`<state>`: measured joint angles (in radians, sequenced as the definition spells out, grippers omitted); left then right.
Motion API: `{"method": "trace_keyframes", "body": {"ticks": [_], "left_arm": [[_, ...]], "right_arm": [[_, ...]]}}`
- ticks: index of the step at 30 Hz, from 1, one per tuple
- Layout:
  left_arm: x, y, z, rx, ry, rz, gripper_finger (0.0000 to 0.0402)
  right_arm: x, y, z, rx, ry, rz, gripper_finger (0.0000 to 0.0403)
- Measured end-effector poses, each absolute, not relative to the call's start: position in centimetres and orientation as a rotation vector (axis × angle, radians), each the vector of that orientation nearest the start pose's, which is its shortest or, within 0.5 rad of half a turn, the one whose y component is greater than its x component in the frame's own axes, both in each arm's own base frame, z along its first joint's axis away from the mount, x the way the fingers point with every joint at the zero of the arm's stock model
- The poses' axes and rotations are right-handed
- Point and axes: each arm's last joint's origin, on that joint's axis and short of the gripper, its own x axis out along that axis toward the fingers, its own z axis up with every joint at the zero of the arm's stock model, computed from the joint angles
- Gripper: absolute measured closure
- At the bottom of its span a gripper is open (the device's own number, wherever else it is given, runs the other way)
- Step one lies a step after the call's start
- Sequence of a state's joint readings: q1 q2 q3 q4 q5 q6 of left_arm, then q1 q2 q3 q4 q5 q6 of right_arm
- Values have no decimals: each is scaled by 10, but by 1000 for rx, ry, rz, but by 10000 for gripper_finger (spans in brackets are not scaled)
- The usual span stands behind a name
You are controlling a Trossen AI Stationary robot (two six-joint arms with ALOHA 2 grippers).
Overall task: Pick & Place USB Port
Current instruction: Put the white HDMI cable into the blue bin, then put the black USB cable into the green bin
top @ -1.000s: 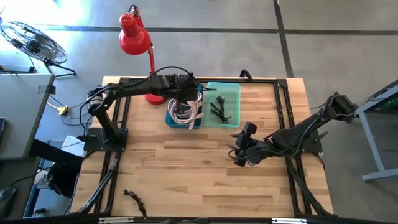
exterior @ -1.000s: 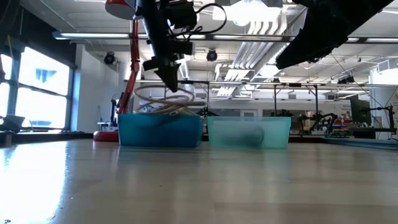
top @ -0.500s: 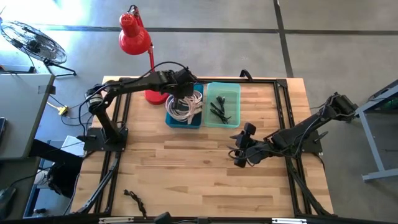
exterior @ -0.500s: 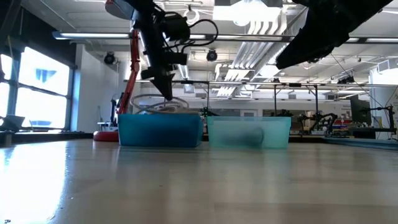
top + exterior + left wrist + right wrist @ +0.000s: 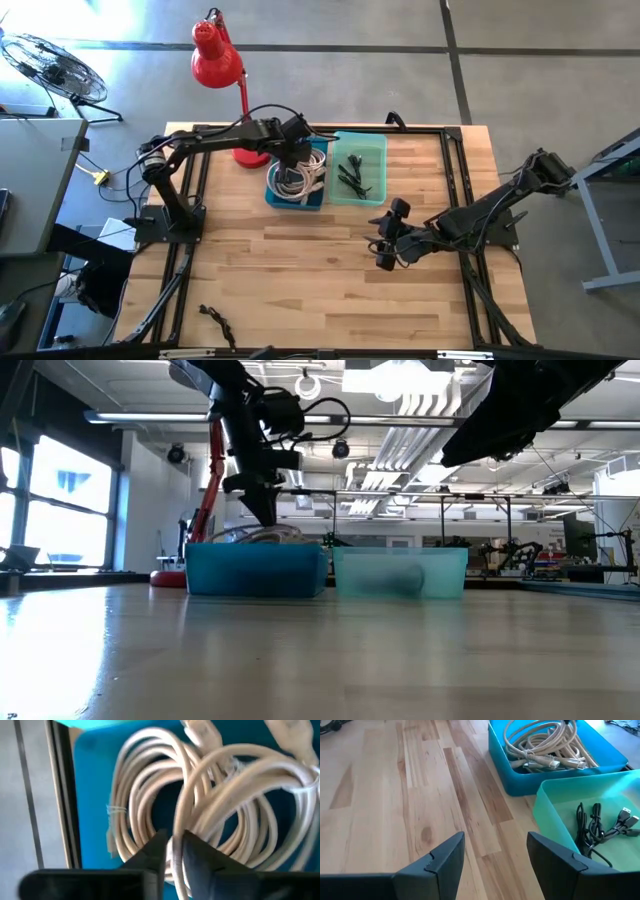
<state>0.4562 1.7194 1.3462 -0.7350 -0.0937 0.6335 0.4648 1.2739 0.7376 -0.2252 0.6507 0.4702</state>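
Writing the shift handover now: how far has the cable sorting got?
Done: white cables fill the blue bin, black ones the green bin. In hand: left gripper over the blue bin with a white strand between its fingers. Left: one black cable at the table's edge; right gripper waits open.

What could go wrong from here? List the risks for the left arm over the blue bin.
1. In the left wrist view a strand of the white cables runs between the left gripper fingers; lifting away might drag the coil out of the blue bin.
2. The coils are tangled, so one snag could pull several.
3. The red lamp stands close beside the arm; a wide swing might hit it.
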Motion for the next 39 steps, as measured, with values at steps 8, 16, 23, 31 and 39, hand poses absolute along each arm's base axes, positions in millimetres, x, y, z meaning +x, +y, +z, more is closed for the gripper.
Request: {"method": "trace_keyframes", "body": {"ticks": [8,16,23,31,39], "left_arm": [[320,154,272,327,1200,131,227],[316,114,308,344,1338,-42,167],[305,31,311,354,1542,-400,165],[291,-77,306,260,1603,-241,165],[255,-169,290,85,1584,-59,165]], "right_arm": [[231,97,220,55,582,-313,195],[231,97,220,54,584,-310,195],[231,97,220,62,596,-285,195],[231,98,219,69,604,-266,195],[231,98,219,57,608,-258,195]]}}
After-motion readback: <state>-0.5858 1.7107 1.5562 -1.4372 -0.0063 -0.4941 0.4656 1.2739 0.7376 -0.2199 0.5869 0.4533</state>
